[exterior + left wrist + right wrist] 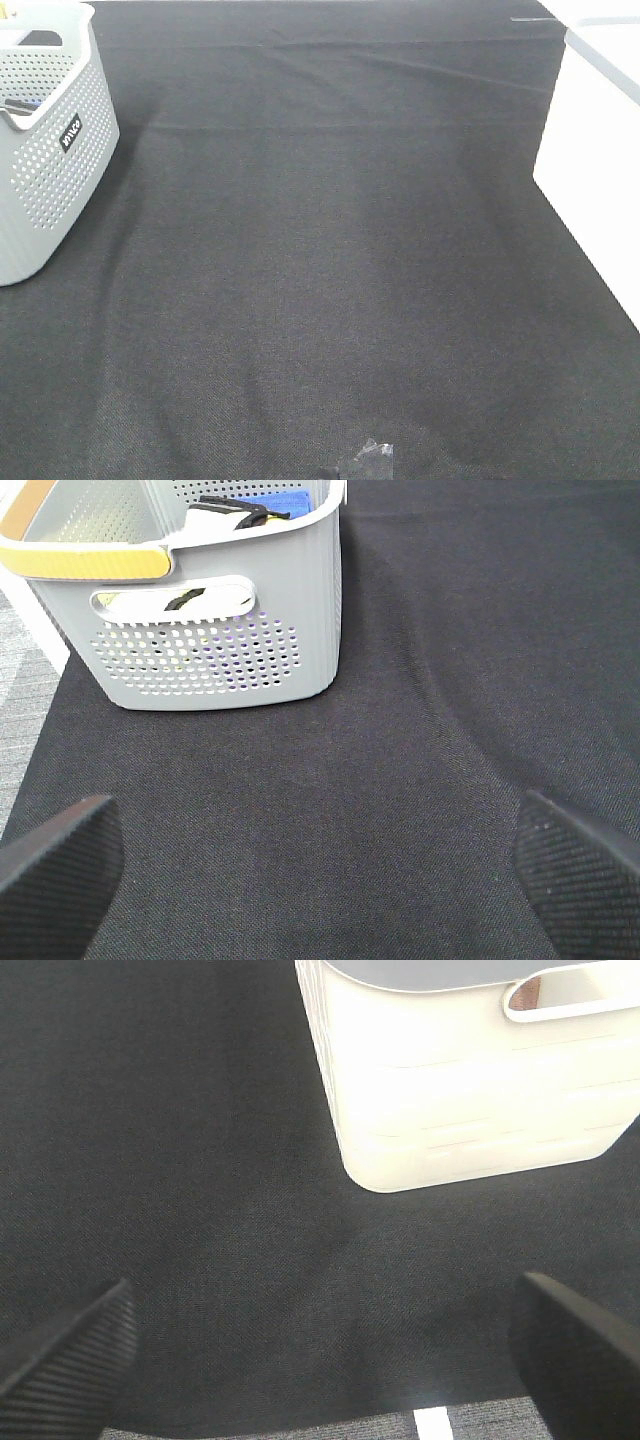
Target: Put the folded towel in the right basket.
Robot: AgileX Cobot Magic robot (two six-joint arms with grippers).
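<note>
No folded towel lies on the black cloth. A blue folded cloth (276, 504) lies inside the grey perforated basket (220, 650) with black and white items; I cannot tell if it is the towel. The white right basket (600, 150) stands at the right edge and shows close up in the right wrist view (470, 1090). My left gripper (320, 870) is open and empty, low over the cloth, facing the grey basket. My right gripper (320, 1350) is open and empty, facing the white basket. Neither arm shows in the exterior view.
The grey basket (50, 150) stands at the far left of the table. The black cloth (330, 260) covers the table, with slight creases at the back. A small clear scrap (370, 460) lies at the front edge.
</note>
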